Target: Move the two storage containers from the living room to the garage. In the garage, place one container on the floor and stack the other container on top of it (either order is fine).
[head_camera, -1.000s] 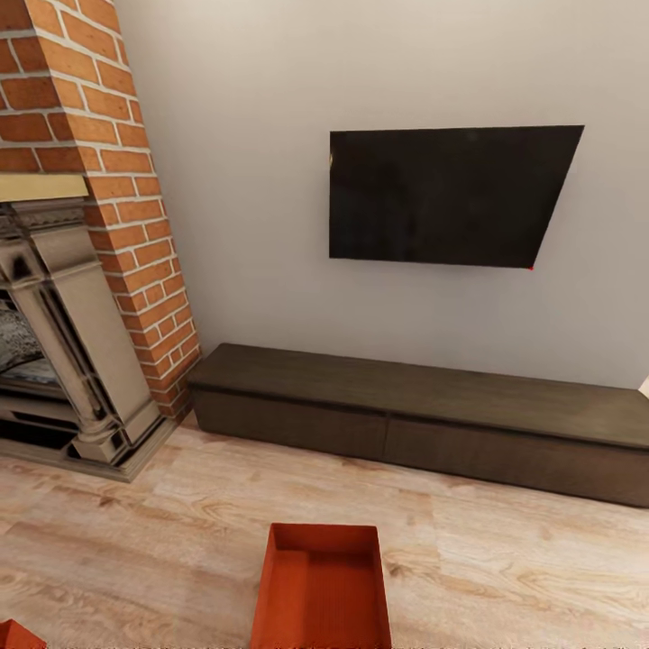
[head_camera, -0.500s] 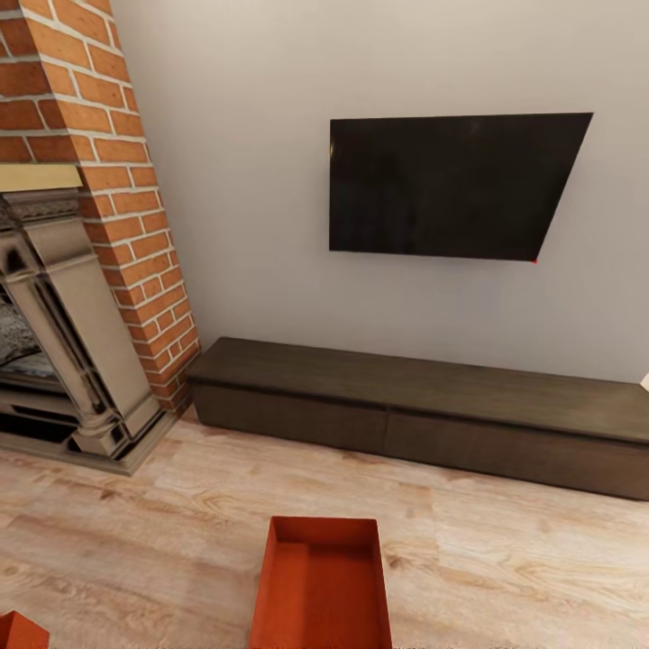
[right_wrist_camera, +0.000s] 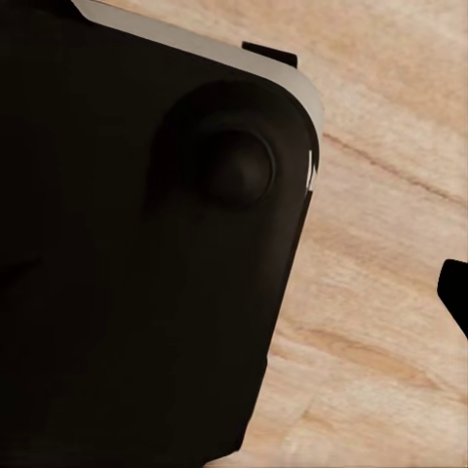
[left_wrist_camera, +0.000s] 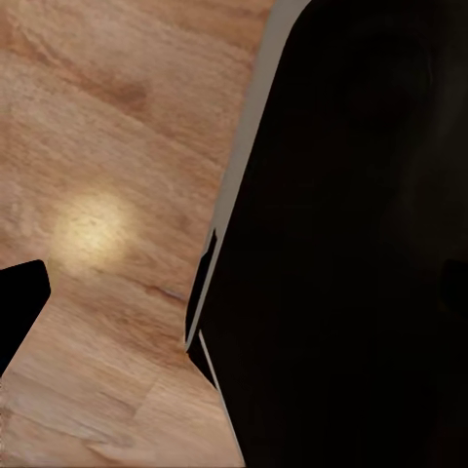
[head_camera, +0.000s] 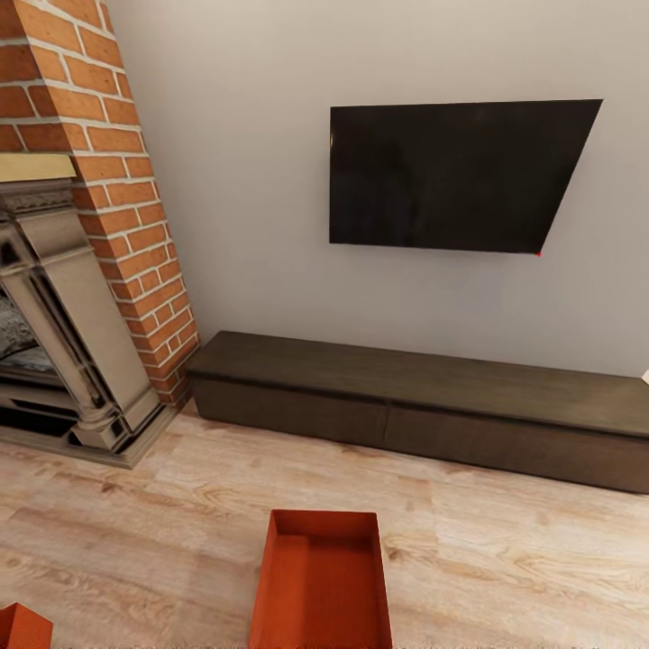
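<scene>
In the head view one orange-red open-top storage container (head_camera: 322,581) stands on the light wood-plank floor (head_camera: 505,559) of the living room, at the picture's lower middle, its near end cut off by the frame edge. A corner of the other storage container (head_camera: 18,628) pokes in at the lower left. The left wrist view looks down at wood planks past a large black part of the robot (left_wrist_camera: 351,244); a dark tip (left_wrist_camera: 18,307) sits at the frame edge. The right wrist view is similar, with a black rounded body (right_wrist_camera: 136,234) and a dark tip (right_wrist_camera: 456,292).
A long low dark cabinet (head_camera: 424,406) runs along the white wall under a black wall-mounted TV (head_camera: 451,176). A red brick fireplace (head_camera: 108,180) with a stone surround (head_camera: 63,342) stands at the left. Open plank floor lies between the cabinet and the containers.
The whole head view has shifted: the TV, the cabinet and the containers sit slightly higher in the picture and look a little nearer, so the camera has moved. The containers themselves have not moved.
</scene>
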Controlling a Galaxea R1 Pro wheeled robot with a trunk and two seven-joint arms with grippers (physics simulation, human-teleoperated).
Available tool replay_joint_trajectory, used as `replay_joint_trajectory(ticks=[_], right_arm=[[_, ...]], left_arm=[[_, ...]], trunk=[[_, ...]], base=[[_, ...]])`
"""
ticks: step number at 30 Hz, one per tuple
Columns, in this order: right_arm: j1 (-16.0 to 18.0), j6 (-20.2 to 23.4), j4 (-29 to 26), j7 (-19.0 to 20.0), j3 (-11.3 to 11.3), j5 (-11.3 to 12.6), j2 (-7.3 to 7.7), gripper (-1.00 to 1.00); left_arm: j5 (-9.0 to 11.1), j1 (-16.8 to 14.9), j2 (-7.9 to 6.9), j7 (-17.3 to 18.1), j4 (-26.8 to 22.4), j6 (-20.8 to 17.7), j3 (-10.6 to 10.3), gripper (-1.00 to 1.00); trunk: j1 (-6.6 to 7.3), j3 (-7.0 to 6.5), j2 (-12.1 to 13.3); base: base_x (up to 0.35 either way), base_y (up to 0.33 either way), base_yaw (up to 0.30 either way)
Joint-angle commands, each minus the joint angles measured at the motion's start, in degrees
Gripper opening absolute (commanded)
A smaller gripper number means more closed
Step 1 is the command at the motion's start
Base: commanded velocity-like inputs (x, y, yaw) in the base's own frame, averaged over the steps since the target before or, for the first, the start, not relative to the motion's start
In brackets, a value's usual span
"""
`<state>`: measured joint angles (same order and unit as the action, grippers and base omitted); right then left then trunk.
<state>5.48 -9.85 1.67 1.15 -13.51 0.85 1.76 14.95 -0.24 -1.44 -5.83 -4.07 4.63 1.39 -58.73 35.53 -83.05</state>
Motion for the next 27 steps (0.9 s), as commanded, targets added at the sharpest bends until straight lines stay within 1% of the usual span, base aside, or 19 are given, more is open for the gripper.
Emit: replay_joint_trajectory(ticks=[1, 27], right_arm=[[0.1, -0.3, 0.2, 0.1, -0.2, 0.1, 0.00, 1.00], [0.1, -0.3, 0.2, 0.1, -0.2, 0.1, 0.06, 1.00]], left_arm=[[0.2, 0.0, 0.00, -0.1, 0.0, 0.2, 0.1, 1.00], [0.2, 0.0, 0.03, -0.1, 0.0, 0.1, 0.1, 1.00]], trunk=[[0.00, 0.14, 0.0], [0.00, 2.58, 0.0]], base=[[0.000, 0.000, 0.000], [0.000, 0.000, 0.000]])
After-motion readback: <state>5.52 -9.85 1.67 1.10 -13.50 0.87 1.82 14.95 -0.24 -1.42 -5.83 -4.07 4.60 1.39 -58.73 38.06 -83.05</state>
